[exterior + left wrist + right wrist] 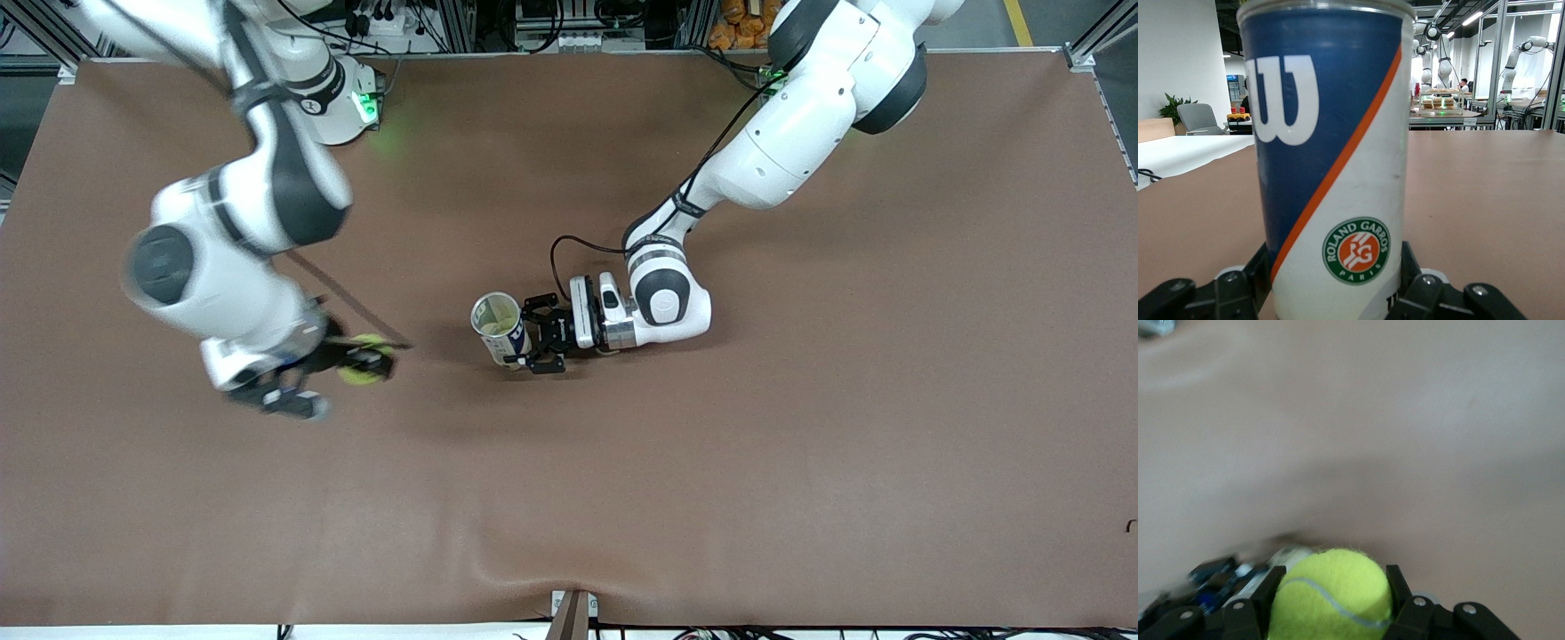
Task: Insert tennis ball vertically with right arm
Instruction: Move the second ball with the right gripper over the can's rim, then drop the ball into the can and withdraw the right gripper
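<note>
One fuzzy yellow-green tennis ball [1331, 597] sits clamped between the fingers of the right end effector [356, 363], which hangs over the bench toward the right arm's end, well apart from the can. From the right wrist view the black fingers [1399, 587] press on either side of its widest part, which looks like the sound place to hold it: the ball is light, springy and felt-covered, so it should grip well and give a little under pressure, but a hold off its middle could squeeze it out.

Its target appears to be the upright cylindrical can [500, 327], blue and white with an orange stripe and an open mouth, standing near the middle of the brown cloth-covered bench [800, 444]. The left end effector [540, 342] is partly closed around the can's lower body, steadying it. The ball likely fits closely, so it should come down centred over the mouth.
</note>
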Controlling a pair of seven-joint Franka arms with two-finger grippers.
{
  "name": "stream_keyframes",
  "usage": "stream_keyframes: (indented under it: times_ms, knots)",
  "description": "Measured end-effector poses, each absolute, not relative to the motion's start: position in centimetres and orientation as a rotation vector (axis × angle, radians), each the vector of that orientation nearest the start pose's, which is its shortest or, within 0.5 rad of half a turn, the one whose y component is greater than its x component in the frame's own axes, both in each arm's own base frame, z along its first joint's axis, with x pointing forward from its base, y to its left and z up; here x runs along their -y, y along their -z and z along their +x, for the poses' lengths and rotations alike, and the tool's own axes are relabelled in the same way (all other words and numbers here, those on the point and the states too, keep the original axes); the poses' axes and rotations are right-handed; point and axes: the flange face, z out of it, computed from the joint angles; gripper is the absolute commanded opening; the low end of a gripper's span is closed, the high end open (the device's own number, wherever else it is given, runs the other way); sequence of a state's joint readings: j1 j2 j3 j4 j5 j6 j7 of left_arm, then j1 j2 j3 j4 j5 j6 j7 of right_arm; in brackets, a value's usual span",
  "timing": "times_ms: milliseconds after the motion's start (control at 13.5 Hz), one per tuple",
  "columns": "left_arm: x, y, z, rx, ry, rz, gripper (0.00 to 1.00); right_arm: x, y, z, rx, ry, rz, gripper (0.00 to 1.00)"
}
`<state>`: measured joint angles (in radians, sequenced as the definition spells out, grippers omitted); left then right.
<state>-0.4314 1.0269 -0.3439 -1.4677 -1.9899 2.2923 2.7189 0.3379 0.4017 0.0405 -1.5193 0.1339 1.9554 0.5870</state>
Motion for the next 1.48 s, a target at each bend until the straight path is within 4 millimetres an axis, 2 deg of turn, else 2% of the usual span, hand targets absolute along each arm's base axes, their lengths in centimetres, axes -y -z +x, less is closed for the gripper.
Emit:
stream_keyframes:
  times_ms: [148, 296, 593, 889, 963, 1037, 1111, 1481]
  knots:
    - [48.2, -10.1, 52.5, 1.259, -1.238, 1.359, 0.76, -30.5, -43.5, 60.5, -0.436, -0.09, -2.979, 0.43]
    - [48.2, -10.1, 52.5, 1.259, -1.238, 1.359, 0.76, -33.9, -43.1, 58.6, -0.48, -0.113, -2.982, 0.43]
    - [48.2, -10.1, 52.5, 1.259, -1.238, 1.359, 0.76, -35.2, -41.4, 57.5, -0.51, -0.154, -2.997, 0.44]
    - [48.2, -10.1, 52.5, 1.259, -1.238, 1.359, 0.76, -38.8, -38.5, 55.8, -0.508, -0.169, -3.01, 0.49]
    - [48.2, -10.0, 52.4, 1.259, -1.236, 1.36, 0.76, -39.0, -38.5, 55.9, -0.508, -0.16, -3.008, 0.54]
    - [48.2, -10.0, 52.4, 1.259, -1.236, 1.36, 0.76, -39.0, -38.5, 55.9, -0.508, -0.157, -3.008, 0.82]
    - [48.2, -10.0, 52.4, 1.259, -1.237, 1.361, 0.76, -39.1, -38.5, 55.9, -0.506, -0.151, -3.005, 1.0]
    - [48.2, -10.0, 52.4, 1.259, -1.236, 1.362, 0.77, -39.2, -38.3, 56.2, -0.508, -0.13, -2.996, 1.0]
